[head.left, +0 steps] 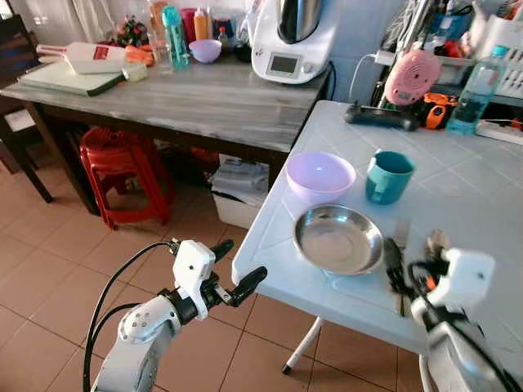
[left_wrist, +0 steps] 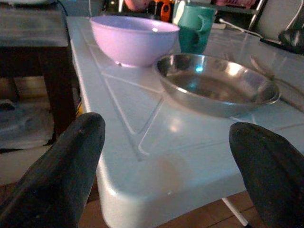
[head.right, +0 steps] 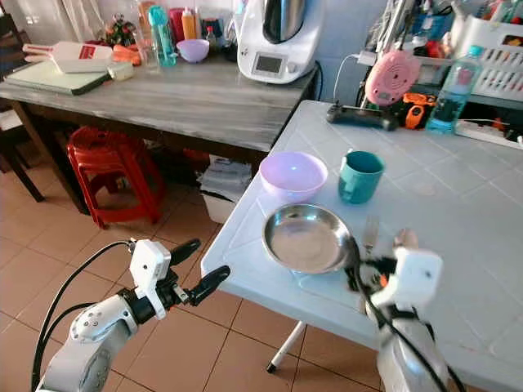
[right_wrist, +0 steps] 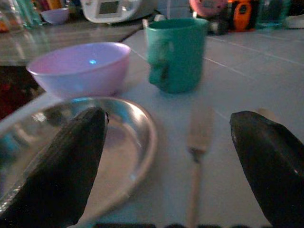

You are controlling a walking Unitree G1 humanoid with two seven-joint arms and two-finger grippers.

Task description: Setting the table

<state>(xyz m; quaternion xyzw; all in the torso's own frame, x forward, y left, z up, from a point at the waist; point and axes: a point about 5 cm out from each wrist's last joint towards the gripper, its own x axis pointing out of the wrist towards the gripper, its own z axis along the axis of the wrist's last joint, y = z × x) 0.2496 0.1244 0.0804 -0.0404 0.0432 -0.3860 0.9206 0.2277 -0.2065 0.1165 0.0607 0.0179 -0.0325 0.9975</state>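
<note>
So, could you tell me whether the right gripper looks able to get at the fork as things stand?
Probably yes: the right gripper is open above the table edge, the fork lies flat between its fingers, beside the metal plate, nothing over it.

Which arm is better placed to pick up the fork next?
Right. The right gripper is open over the fork beside the steel plate; the left gripper hangs off the table's edge.
</note>
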